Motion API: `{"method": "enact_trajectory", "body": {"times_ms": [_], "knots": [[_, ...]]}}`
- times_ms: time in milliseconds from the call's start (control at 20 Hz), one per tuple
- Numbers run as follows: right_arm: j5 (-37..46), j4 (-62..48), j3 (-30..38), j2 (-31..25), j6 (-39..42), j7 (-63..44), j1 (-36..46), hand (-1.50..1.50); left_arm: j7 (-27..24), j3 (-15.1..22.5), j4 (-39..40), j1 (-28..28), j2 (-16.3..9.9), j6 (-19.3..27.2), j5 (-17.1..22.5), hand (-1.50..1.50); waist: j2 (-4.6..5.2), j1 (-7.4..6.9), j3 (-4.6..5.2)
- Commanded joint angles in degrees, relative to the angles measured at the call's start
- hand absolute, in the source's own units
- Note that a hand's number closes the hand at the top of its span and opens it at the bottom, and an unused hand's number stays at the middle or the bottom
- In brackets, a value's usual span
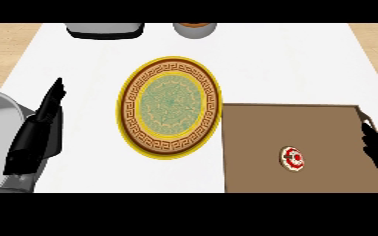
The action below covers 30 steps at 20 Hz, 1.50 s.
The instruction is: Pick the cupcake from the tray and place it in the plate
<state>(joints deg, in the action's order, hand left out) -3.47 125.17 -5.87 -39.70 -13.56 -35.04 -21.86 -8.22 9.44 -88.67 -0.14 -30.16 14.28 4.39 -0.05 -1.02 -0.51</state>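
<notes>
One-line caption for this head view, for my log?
Small red-topped cupcake on brown rectangular tray, beside round yellow-rimmed patterned plate; both black hands apart from it.

White counter (295,60) carries patterned plate (169,106) at centre, brown tray (258,145) touching its right rim, two grey vessels at far edge.

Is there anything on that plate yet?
Empty. The plate shows only its pattern; the cupcake sits on the tray.
</notes>
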Motion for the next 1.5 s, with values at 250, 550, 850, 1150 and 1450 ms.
{"method": "enact_trajectory", "body": {"times_ms": [250, 550, 850, 1150, 1450], "knots": [[1.4, -9.7, -4.7, 0.0, 7.7, -0.4, 7.2, -1.50, -0.2, -1.6, 9.1, 1.1, 1.3, -1.1, -1.1, 0.00, 0.27, 0.77, 0.53], [2.8, -15.0, -7.1, 3.3, 10.4, 3.0, 9.0, -1.50, 0.4, -2.6, 2.5, 6.5, 0.4, -1.3, -1.8, 0.00, 0.01, 0.52, 0.50], [4.4, -19.4, -10.5, 5.9, 13.1, 1.5, 13.9, -1.50, 0.9, -2.5, 3.9, 4.0, 2.0, -1.4, -3.0, 0.00, 0.12, 0.38, 0.51], [4.3, -27.5, -7.7, 7.9, 14.5, 5.3, 16.7, -1.50, -0.2, -4.1, 6.1, 3.8, 1.8, -4.3, -2.2, 0.00, 0.18, 0.73, 0.50], [8.1, -29.7, -9.9, 11.3, 13.4, 7.3, 15.6, -1.50, 1.4, -4.2, 3.0, 5.5, 3.5, -2.3, -4.2, 0.00, 0.07, 0.85, 0.50]]}}
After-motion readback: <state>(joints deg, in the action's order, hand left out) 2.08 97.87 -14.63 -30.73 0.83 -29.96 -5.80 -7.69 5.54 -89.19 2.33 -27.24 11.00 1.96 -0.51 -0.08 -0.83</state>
